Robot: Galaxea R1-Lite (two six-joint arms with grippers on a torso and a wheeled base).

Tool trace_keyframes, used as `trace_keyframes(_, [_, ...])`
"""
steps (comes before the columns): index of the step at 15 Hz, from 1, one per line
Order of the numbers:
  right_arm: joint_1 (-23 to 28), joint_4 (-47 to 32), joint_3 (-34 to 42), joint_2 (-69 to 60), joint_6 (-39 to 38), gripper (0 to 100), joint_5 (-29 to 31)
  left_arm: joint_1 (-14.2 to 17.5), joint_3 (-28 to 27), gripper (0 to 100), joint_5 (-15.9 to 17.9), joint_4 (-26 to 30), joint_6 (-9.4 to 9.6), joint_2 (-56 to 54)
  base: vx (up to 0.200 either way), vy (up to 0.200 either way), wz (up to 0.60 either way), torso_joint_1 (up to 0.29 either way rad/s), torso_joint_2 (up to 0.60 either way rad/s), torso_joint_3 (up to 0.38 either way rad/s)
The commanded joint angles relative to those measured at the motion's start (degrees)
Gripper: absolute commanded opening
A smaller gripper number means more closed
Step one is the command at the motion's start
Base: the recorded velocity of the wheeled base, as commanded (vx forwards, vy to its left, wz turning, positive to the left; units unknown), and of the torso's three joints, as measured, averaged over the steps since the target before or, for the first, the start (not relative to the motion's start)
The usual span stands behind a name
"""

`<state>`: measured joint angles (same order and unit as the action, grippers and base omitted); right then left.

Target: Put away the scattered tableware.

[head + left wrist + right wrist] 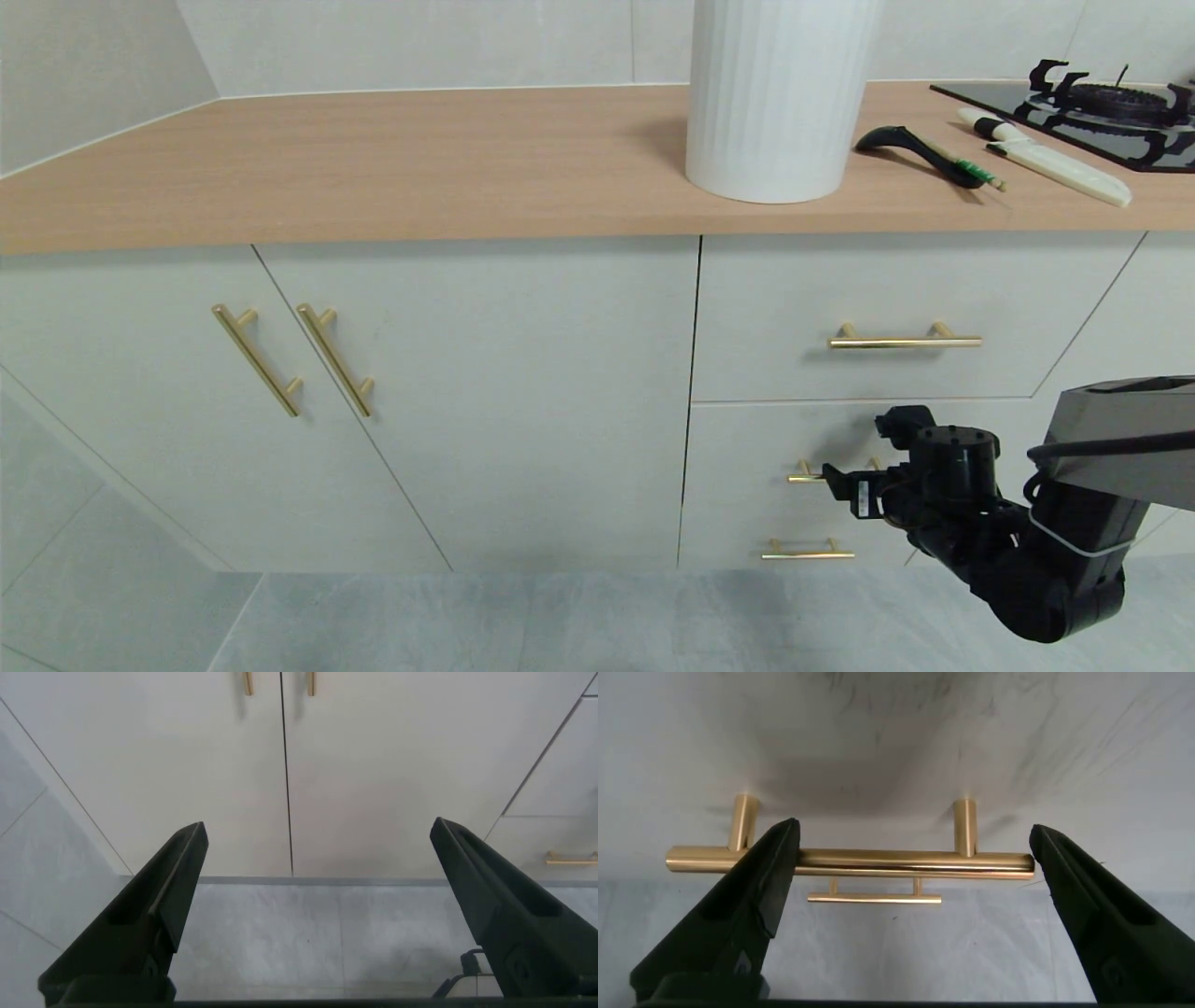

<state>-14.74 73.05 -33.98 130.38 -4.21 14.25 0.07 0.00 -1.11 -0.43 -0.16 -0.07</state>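
— Where is the tableware?

— On the wooden bench (373, 159), to the robot's right: a black ladle (910, 147), with a thin green-banded utensil (976, 173) touching its handle end, and a white knife (1046, 157) just beside them, next to the hob (1111, 107). A white ribbed container (780, 93) stands close to the ladle.

— And the right hand (913, 833)?

— Low, in front of the drawers, wide open and holding nothing. The brass handle (878, 861) of the middle drawer (747, 495) lies across the gap between its fingers.

— The left hand (318, 829)?

— Also spread wide and empty, facing the cupboard doors (374, 765) where they meet the floor (318, 933).
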Motion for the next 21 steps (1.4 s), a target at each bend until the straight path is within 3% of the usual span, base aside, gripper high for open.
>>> trace_keyframes(1, [0.0, -0.4, 0.2, 0.3, 0.1, 100, 0.0, 0.0, 0.0, 100, 0.0, 0.0, -0.02, 0.1, 0.0, 0.0, 0.0, 0.0, 0.0, 0.0])
trace_keyframes(11, [-0.1, -1.3, 3.3, -2.8, 0.4, 100, -0.5, 0.0, 0.0, 100, 0.0, 0.0, -0.02, 0.1, 0.0, 0.0, 0.0, 0.0, 0.0, 0.0])
trace_keyframes(15, [-0.1, -17.1, 5.3, -20.3, 0.3, 100, -5.0, 0.0, 0.0, 100, 0.0, 0.0, -0.02, 0.1, 0.0, 0.0, 0.0, 0.0, 0.0, 0.0])
trace_keyframes(16, [-0.5, -29.0, 4.9, -30.7, 0.4, 100, -7.5, 0.0, 0.0, 100, 0.0, 0.0, -0.02, 0.1, 0.0, 0.0, 0.0, 0.0, 0.0, 0.0])
trace_keyframes(18, [-3.5, -42.6, 2.2, -43.4, 0.3, 100, -10.7, 0.0, 0.0, 100, 0.0, 0.0, -0.02, 0.1, 0.0, 0.0, 0.0, 0.0, 0.0, 0.0])
trace_keyframes(19, [-5.7, -47.3, 0.8, -47.8, 0.3, 100, -10.9, 0.0, 0.0, 100, 0.0, 0.0, -0.02, 0.1, 0.0, 0.0, 0.0, 0.0, 0.0, 0.0])
trace_keyframes(21, [-8.0, -48.5, 0.4, -49.9, 0.3, 100, -10.4, 0.0, 0.0, 100, 0.0, 0.0, -0.02, 0.1, 0.0, 0.0, 0.0, 0.0, 0.0, 0.0])
